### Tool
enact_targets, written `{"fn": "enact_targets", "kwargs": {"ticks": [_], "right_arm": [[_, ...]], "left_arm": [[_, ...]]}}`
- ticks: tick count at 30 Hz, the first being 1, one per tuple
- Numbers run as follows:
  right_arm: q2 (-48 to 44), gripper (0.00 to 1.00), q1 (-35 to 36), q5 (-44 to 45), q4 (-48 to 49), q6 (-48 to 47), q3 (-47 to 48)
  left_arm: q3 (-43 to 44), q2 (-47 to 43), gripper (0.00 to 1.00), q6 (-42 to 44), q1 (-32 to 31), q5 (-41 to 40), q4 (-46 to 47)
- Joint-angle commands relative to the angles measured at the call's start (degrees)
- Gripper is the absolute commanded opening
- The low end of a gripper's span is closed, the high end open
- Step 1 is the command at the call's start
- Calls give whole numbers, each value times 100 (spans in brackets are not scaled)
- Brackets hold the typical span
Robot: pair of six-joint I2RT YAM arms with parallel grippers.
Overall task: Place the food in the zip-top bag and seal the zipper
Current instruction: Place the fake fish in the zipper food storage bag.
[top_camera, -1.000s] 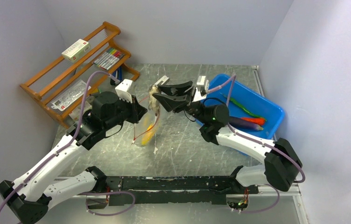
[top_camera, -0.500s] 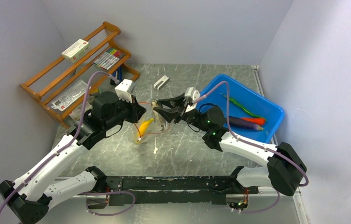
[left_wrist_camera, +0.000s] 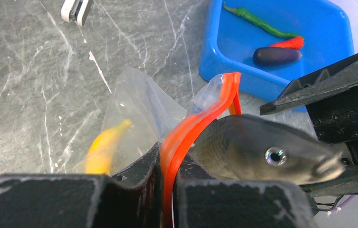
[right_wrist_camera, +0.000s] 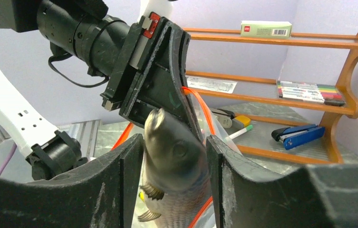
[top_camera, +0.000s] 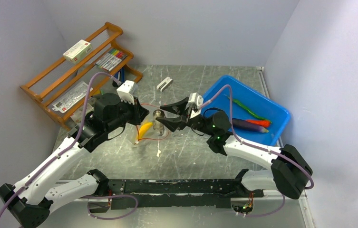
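Note:
My left gripper (top_camera: 140, 114) is shut on the red-orange zipper (left_wrist_camera: 191, 126) of the clear zip-top bag (top_camera: 149, 132) and holds its mouth up. The yellow banana (top_camera: 144, 129) lies inside the bag and also shows in the left wrist view (left_wrist_camera: 101, 147). My right gripper (top_camera: 161, 115) is opening and letting go of the silver-grey fish (right_wrist_camera: 177, 166) at the bag's mouth, against the zipper loop (right_wrist_camera: 200, 102). The fish's head (left_wrist_camera: 272, 152) shows beside the strip. The green pod (top_camera: 247, 108), purple eggplant (top_camera: 249, 125) and red-orange chili (top_camera: 261, 122) lie in the blue bin (top_camera: 281, 114).
A wooden rack (top_camera: 72, 71) stands at the back left with markers, a small box and a blue stapler (right_wrist_camera: 295, 134). A small white clip (top_camera: 164, 83) lies on the table behind the bag. The blue bin sits at the right.
My right gripper has moved down with the fish, from above the bag to its mouth. The bag is still held at the same height.

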Motion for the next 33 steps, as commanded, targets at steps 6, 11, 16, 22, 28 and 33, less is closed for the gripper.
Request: {"fn": "enact_targets", "kwargs": {"ticks": [6,11,16,22,28,33], "right_arm": [[-198,54,17,-126,-462,123,252],[-249,40,20,229,-800,-8,399],[-340,17,17,296,-802,132,383],[-397,37,20,1136,-2265,651,1033],[-253,45,7,2572,-5135,1189,2419],[-259,49,-125,3276,-5938,147,2681]], "left_arm": [[-119,-62,7,-134,47,12,115],[-109,-33,7,-124,47,25,107],[-45,29,7,-155,47,-4,71],[-46,25,7,-387,47,22,20],[-208,-71,7,-571,47,-424,-68],[-64,-54,7,-332,50,-961,-333]]}}
